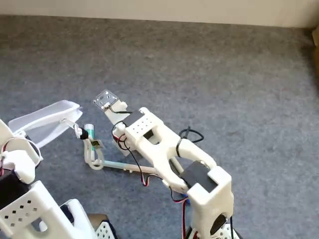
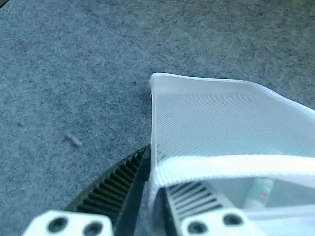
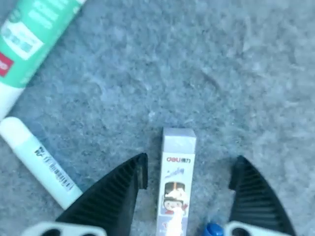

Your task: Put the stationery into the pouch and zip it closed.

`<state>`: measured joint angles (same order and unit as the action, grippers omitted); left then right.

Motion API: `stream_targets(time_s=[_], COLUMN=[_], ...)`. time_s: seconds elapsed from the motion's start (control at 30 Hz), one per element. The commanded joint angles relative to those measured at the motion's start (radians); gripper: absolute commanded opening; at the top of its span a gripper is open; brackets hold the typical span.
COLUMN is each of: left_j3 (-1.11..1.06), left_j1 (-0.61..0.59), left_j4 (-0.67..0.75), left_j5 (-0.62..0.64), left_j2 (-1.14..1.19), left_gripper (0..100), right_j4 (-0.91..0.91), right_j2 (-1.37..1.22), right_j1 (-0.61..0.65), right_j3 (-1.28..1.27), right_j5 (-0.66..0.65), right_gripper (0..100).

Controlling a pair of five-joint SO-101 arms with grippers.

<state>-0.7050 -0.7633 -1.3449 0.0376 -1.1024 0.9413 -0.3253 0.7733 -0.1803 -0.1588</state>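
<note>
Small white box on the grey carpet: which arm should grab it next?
Right. The right gripper is open with the small white rectangular box between its jaws; the left gripper is shut on the white mesh pouch.

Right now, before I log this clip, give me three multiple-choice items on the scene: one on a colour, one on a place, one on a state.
1. What colour is the pouch?
A. red
B. black
C. white

2. Where is the small box?
A. inside the pouch
B. lying between the open jaws of the right gripper
C. on a plate

3. How is the left gripper?
A. shut on the pouch
B. open, with nothing between its jaws
C. shut on a cup

Answers: 1 C, the left wrist view shows white mesh. 2 B, the right wrist view shows the box flat between the two spread jaws. 3 A, the jaws pinch the pouch's edge in the left wrist view.
</note>
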Motion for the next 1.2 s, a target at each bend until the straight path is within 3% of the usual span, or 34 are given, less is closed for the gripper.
stream_targets(time_s=[0.0,0.5,0.73,1.17], left_j3=[0.027,0.027,0.027,0.036], left_j1=[-0.005,-0.005,-0.002,0.2], left_j4=[-0.005,-0.018,-0.018,-0.048], left_j5=[-0.002,-0.002,-0.002,-0.002], left_j2=[0.005,0.005,0.005,0.005], left_gripper=[1,1,1,1], right_j4=[-0.01,0.059,0.108,0.107], right_j2=[0.002,-0.016,0.053,0.42], right_j1=[0.031,0.031,0.03,-0.036], right_j3=[0.061,0.061,0.056,-0.148], right_j5=[-0.011,-0.058,-0.081,-0.08], right_gripper=[18.5,0.6,0.5,0.5])
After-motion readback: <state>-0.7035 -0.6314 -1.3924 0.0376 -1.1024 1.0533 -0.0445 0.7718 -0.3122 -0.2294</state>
